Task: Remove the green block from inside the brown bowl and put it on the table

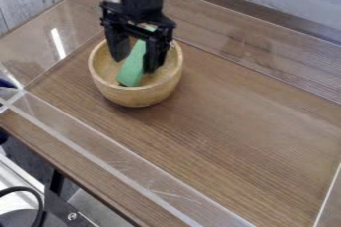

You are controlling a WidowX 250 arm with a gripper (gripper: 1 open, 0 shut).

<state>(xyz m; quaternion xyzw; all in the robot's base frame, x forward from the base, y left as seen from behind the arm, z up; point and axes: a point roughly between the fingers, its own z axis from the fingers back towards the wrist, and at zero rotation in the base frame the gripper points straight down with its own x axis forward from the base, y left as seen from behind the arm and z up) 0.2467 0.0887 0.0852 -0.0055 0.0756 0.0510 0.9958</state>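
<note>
One tabletop [226, 121], brown wood grain, with clear walls [80, 146] along its edges. Toward its far left corner sits one bowl [135, 90], round, light tan wood, thick-walled with a smooth rim. One block [134, 69] lies inside it, a bright green bar with rounded edges, leaning up toward the far rim. One black claw [139, 54] points down over the bowl, its fingers [158, 56] spread wide on either side of the block; whether they touch it is unclear.

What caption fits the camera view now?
Open gripper poised over green block lying in brown bowl on table.
</note>
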